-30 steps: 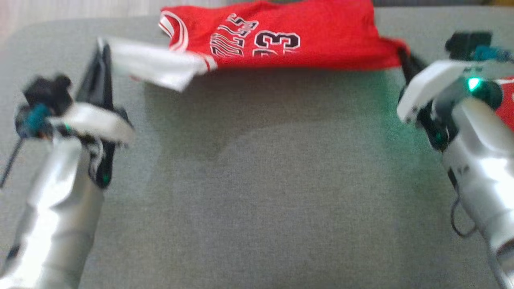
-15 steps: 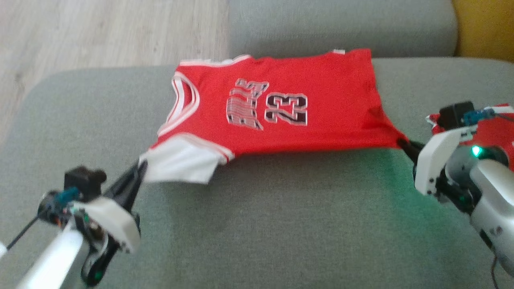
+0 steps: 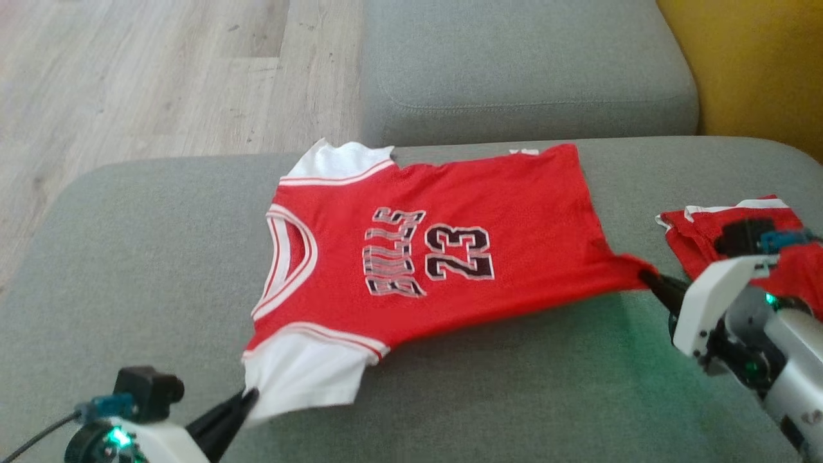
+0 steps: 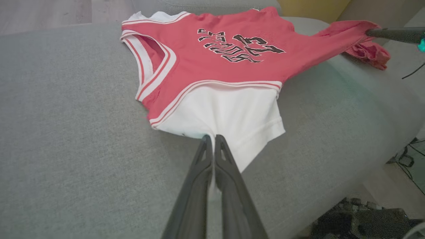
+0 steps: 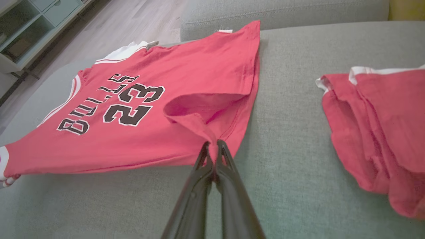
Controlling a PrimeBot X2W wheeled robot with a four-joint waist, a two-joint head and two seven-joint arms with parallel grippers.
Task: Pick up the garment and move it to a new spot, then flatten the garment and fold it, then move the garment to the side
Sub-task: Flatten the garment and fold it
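Observation:
The garment (image 3: 450, 212) is a red jersey with white sleeves and a black "23", spread front-up across the grey sofa seat (image 3: 148, 257). My left gripper (image 3: 247, 400) is shut on the near white sleeve (image 4: 232, 116), pinched between the dark fingers (image 4: 199, 172) in the left wrist view. My right gripper (image 3: 646, 278) is shut on the jersey's near hem corner (image 5: 196, 122), which is pulled up into a small peak. The cloth (image 5: 139, 66) between the two grips lies nearly flat and taut along its near edge.
A second red garment (image 3: 707, 231) lies folded at the seat's right end, close behind my right wrist. A grey back cushion (image 3: 527, 71) rises behind the jersey. Wooden floor (image 3: 128, 77) shows at the left and a yellow wall (image 3: 759, 64) at the right.
The head camera has tilted up, bringing floor and back cushion into view. Both grippers have drawn toward me with the jersey, which now lies spread on the seat instead of hanging stretched.

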